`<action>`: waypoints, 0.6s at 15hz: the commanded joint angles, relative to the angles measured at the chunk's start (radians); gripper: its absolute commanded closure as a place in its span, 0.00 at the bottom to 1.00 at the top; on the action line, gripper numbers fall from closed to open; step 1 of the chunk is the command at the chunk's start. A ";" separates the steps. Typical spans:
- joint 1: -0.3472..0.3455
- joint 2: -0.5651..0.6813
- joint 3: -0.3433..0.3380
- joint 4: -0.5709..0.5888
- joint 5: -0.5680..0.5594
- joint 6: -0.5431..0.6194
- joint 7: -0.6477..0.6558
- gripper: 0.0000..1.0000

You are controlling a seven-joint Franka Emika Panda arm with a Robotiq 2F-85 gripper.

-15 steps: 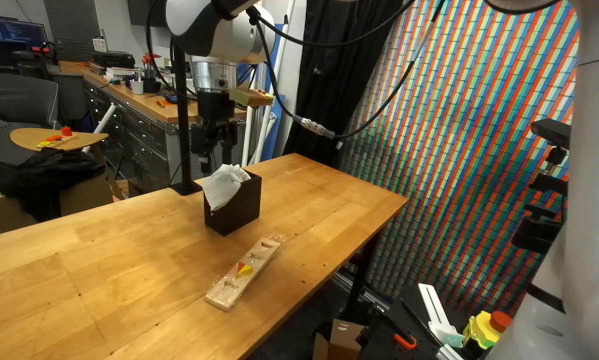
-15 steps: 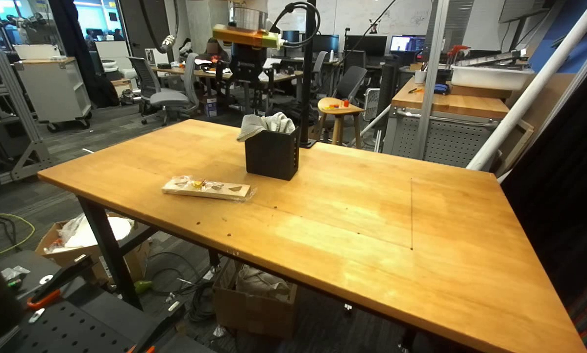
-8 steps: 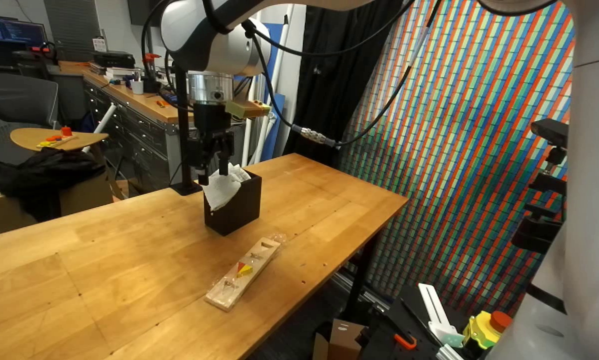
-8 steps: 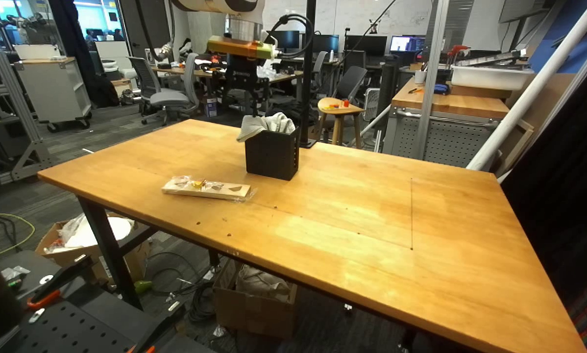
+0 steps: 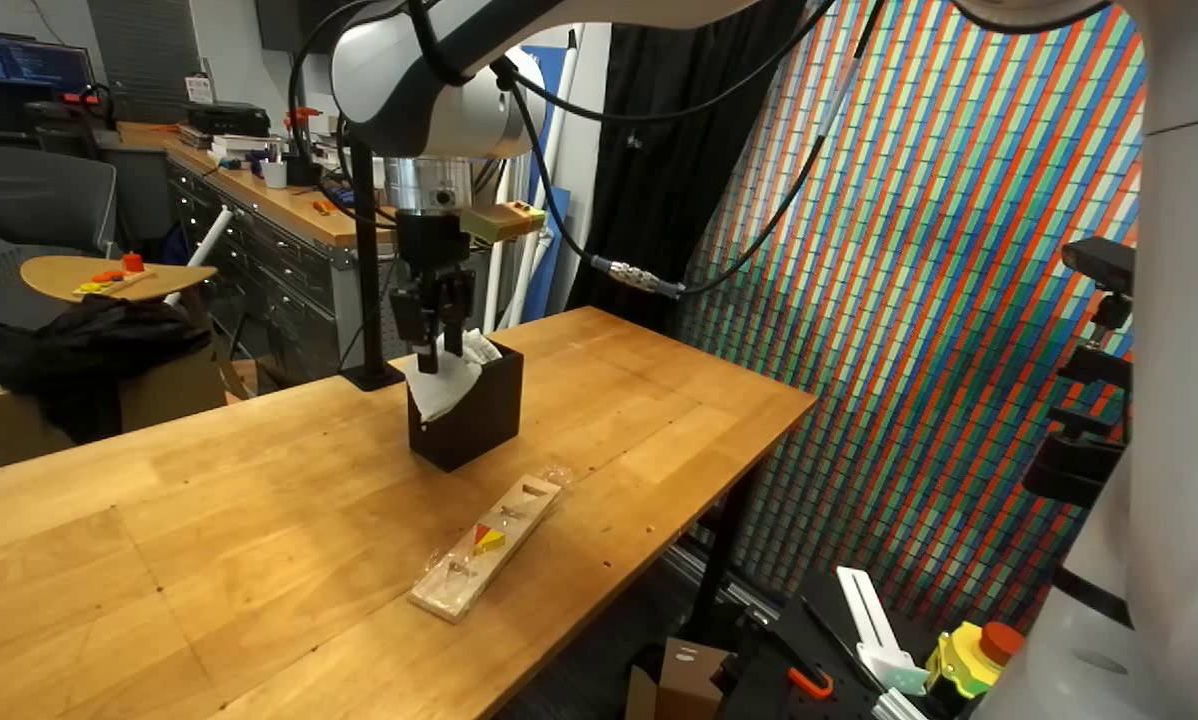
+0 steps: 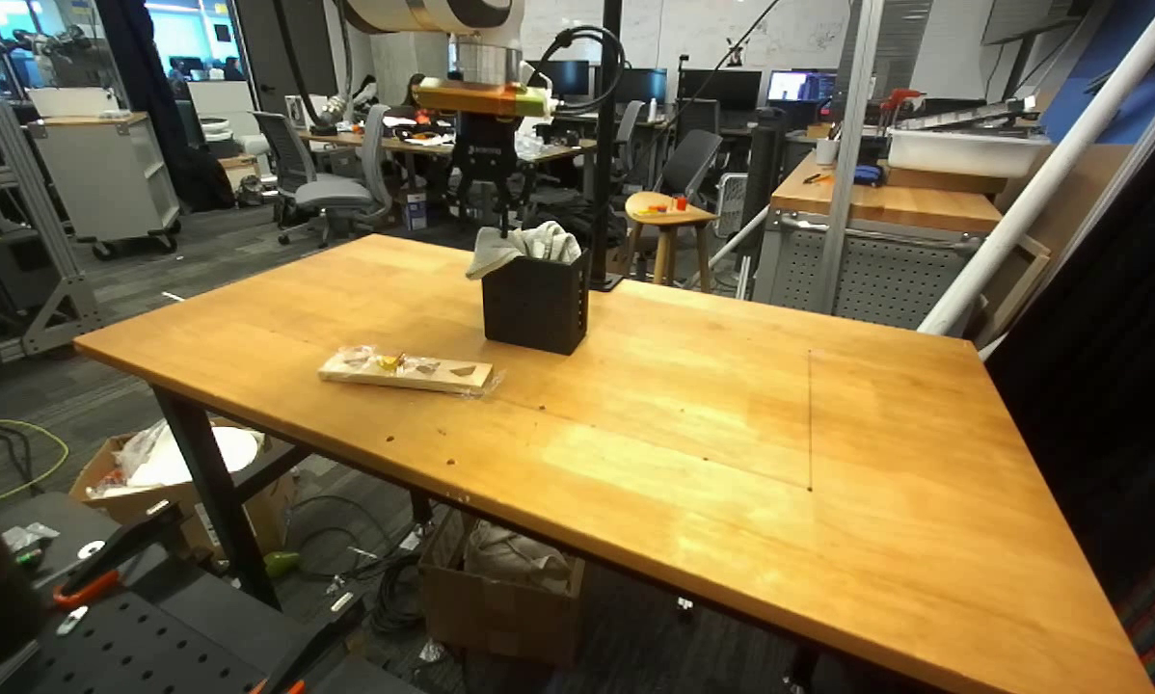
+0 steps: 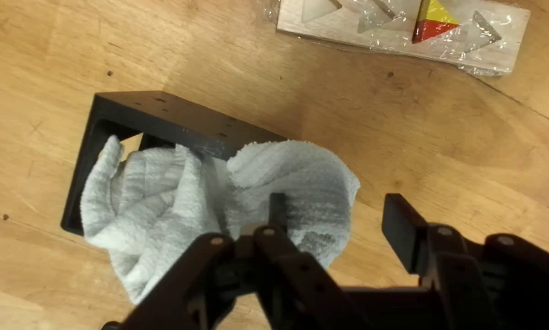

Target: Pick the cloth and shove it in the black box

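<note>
A whitish-grey cloth (image 5: pixel 446 388) is bunched in the top of the black box (image 5: pixel 484 410). Part of it hangs out over one end, as both exterior views show, including on the cloth (image 6: pixel 494 253) and box (image 6: pixel 534 304). My gripper (image 5: pixel 441 361) points down at the overhanging end. In the wrist view my gripper (image 7: pixel 337 206) is open with a wide gap. One finger is over the cloth (image 7: pixel 297 169); the other is past its edge, over the table. Whether the finger touches the cloth I cannot tell. The box rim (image 7: pixel 164 121) shows beside the cloth.
A plastic-wrapped wooden shape board (image 5: pixel 484 550) with a yellow and red piece lies on the wooden table (image 5: pixel 259 500) near the box. A black post (image 5: pixel 367 260) stands on the table edge close behind the box and gripper.
My gripper has come down from above to the overhanging cloth. Its fingers look closer together in an exterior view than before. The cloth and box have not visibly moved.
</note>
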State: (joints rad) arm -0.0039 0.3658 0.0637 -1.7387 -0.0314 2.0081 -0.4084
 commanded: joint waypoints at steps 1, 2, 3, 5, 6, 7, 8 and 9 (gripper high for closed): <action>0.003 -0.002 0.001 -0.003 -0.022 0.026 0.009 0.71; 0.003 -0.001 0.001 -0.004 -0.022 0.026 0.009 0.80; 0.002 -0.002 0.001 -0.006 -0.021 0.028 0.009 0.87; 0.001 -0.002 0.001 -0.008 -0.019 0.031 0.009 0.98; 0.001 -0.003 0.001 -0.009 -0.019 0.033 0.009 0.99; 0.001 -0.003 0.001 -0.009 -0.019 0.035 0.009 0.98; 0.001 -0.003 0.001 -0.010 -0.019 0.034 0.009 0.96; 0.001 -0.005 0.000 -0.009 -0.021 0.034 0.009 0.96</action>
State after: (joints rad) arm -0.0039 0.3674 0.0638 -1.7393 -0.0353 2.0218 -0.4084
